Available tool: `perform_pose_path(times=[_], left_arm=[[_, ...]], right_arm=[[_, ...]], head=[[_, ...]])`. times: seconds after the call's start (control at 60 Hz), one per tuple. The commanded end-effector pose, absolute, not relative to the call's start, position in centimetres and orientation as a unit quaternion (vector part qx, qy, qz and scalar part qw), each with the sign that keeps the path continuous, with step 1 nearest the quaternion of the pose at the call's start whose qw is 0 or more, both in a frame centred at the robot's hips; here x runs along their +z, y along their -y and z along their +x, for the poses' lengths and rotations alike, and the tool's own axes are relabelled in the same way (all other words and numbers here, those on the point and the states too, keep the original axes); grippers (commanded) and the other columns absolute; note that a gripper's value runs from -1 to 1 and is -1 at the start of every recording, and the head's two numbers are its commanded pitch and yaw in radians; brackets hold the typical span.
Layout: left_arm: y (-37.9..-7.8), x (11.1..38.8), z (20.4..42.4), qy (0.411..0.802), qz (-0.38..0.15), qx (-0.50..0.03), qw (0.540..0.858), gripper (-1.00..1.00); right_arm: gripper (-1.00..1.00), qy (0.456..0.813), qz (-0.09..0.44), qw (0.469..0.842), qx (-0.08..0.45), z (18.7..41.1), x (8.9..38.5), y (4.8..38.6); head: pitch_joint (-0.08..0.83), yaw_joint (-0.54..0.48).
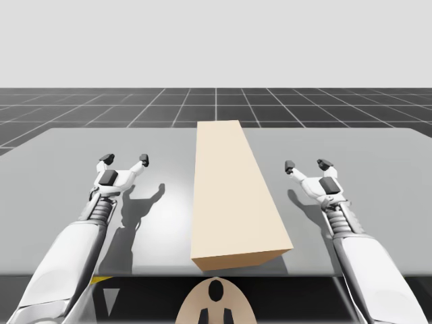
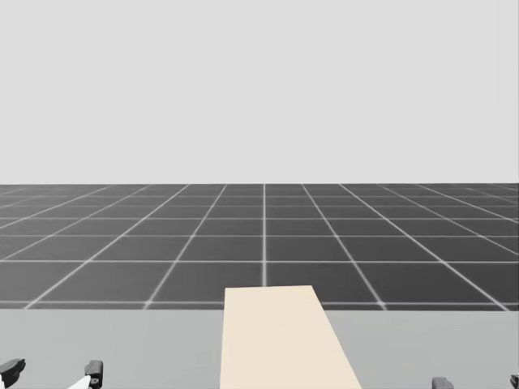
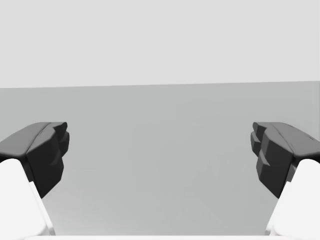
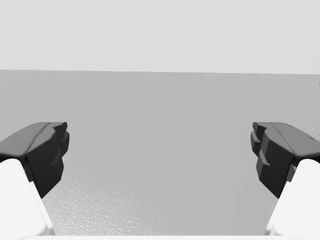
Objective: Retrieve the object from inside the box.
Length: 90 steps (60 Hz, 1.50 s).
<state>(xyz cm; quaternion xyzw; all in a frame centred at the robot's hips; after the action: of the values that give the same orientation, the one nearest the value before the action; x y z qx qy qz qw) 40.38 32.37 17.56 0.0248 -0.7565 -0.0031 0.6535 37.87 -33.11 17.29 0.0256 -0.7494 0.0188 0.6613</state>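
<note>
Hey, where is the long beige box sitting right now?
In the high view the long beige box lies along the middle of the grey table, between my left pincer and my right pincer, touching neither.

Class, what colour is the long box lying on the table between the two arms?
Pale beige box, seen best from the high view.

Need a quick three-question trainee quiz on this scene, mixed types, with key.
1. True or false: the left claw stands open, clear of the box.
2. The box lies: A) between the two claws, B) left of both, C) right of both.
3. Fill in: the right claw is ___ (open or shut).
Key: 1 true; 2 A; 3 open.
</note>
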Motion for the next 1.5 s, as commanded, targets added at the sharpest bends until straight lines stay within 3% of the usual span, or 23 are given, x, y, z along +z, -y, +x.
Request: perform_pose_path(times=[0.017,0.1,0.2,0.283,0.367,0.467,0.6,0.767,1.017,1.25,1.5], left_arm=[[-32.4,17.6,40.4,0.757,0.025,-0.003,0.653,-1.00],[-32.4,17.5,40.4,0.754,0.024,-0.006,0.657,-1.00],[-32.3,16.9,40.8,0.729,0.015,-0.030,0.683,-1.00],[-31.6,16.2,40.9,0.703,0.000,-0.076,0.708,-1.00],[-30.8,15.9,40.5,0.690,-0.030,-0.125,0.712,-1.00],[-29.6,15.5,39.7,0.679,-0.061,-0.197,0.704,-1.00],[-28.0,15.1,37.8,0.668,-0.116,-0.307,0.667,-1.00],[-27.1,15.2,36.2,0.661,-0.170,-0.368,0.632,-1.00],[-25.4,15.8,34.7,0.650,-0.229,-0.403,0.602,-1.00],[-23.6,15.8,33.7,0.641,-0.245,-0.426,0.590,-1.00],[-20.1,15.7,35.5,0.618,-0.304,-0.430,0.584,-1.00]], right_arm=[[-1.00,0.747,0.025,0.665,0.014,37.7,17.2,33.1],[-1.00,0.748,0.030,0.663,0.025,37.8,17.1,33.0],[-1.00,0.734,0.056,0.676,0.041,38.0,16.8,32.9],[-1.00,0.723,0.075,0.684,0.066,38.1,16.2,32.3],[-1.00,0.718,0.092,0.682,0.107,37.8,15.8,31.4],[-1.00,0.718,0.117,0.669,0.154,37.2,15.7,30.5],[-1.00,0.722,0.170,0.627,0.237,35.7,16.0,28.7],[-1.00,0.712,0.195,0.595,0.319,34.2,15.7,26.9],[-1.00,0.719,0.208,0.561,0.353,33.2,15.8,26.3],[-1.00,0.722,0.209,0.556,0.355,33.2,15.8,26.2],[-1.00,0.725,0.215,0.547,0.360,33.1,15.9,26.0]], head=[[0.004,0.01],[0.005,0.01],[0.006,0.01],[0.008,0.01],[0.008,0.01],[0.008,0.01],[0.008,0.01],[0.008,0.01],[0.009,0.01],[0.007,-0.01],[0.011,0.00]])
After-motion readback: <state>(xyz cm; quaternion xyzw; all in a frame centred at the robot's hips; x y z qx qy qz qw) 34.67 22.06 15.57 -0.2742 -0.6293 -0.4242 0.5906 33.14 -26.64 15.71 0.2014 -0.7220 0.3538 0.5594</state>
